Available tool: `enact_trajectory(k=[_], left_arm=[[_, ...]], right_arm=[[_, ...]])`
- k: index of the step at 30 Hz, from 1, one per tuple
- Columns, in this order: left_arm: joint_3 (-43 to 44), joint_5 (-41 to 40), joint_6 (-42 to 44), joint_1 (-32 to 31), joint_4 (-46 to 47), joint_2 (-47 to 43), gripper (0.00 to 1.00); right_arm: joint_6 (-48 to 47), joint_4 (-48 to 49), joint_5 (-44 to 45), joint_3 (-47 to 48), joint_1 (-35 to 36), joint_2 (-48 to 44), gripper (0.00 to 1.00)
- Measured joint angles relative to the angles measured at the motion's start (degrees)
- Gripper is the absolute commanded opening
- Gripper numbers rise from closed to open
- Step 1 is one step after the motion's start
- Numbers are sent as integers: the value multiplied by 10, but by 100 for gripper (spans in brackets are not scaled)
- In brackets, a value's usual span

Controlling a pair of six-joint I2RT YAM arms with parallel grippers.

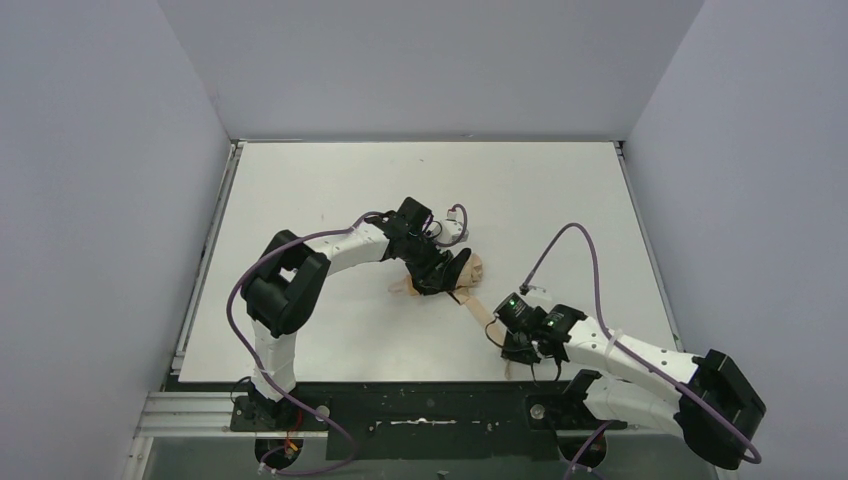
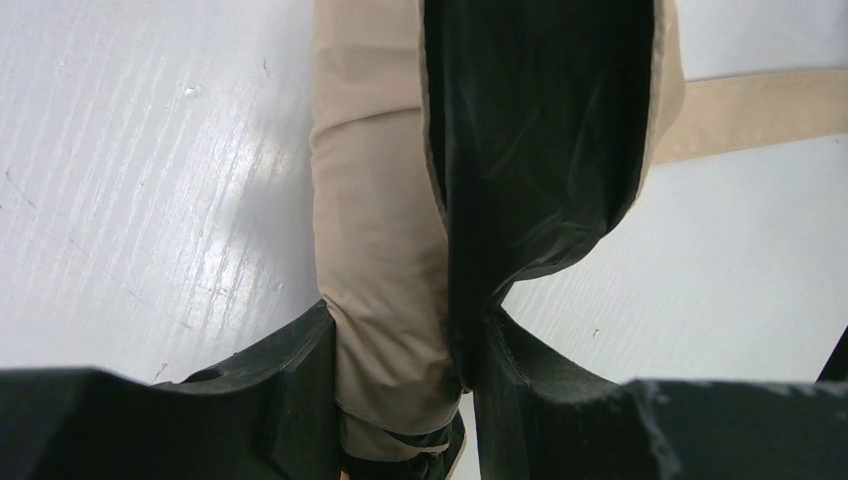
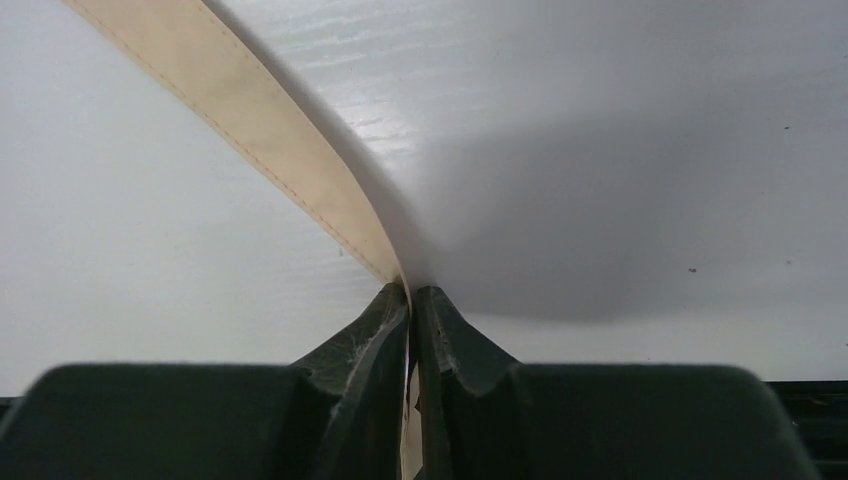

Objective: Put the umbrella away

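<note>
1. Lying near the middle of the white counter (image 1: 330,180): the umbrella (image 1: 470,272), folded down into a short tan bundle.
2. Squeezing that bundle around its middle: the left fingers (image 1: 440,275), set narrow, with tan cloth and a dark fold bunched between them.
3. Pinching the thin tan strap (image 3: 250,120): the right fingers (image 3: 410,300), pressed almost flat together, with the strap pulled out in a line away from the bundle.
4. Done so far, by the look of it: shut, folded small, gathered up and held steady on the counter.
5. Left to do, most likely: wrapping the strap around the bundle and fastening it, to keep the cloth from flopping open.
6. No place for storing it in sight, so no telling where to put it after that.
7. About halfway there, as a guess.
</note>
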Motion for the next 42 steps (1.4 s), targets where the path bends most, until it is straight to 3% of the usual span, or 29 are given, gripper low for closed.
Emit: enact_trajectory(k=[3,9,25,35,42], left_arm=[[1,-1,1,0,-1,0,0],[1,-3,1,0,-2,0,0],[4,-61,-22,-4,-3,-3,0],[3,-69,-37,-5,-26,-9,0],[-49,-117,-18,-18,9,-47,0]], right_arm=[[0,-6,-14,-8,0,-16,0],[-9,10,-42,-24,0,-40,0],[20,202,-231,-105,9,-145,0],[91,322,-192,-126,119,-95,0],[112,279,-131,-134,139,-90,0]])
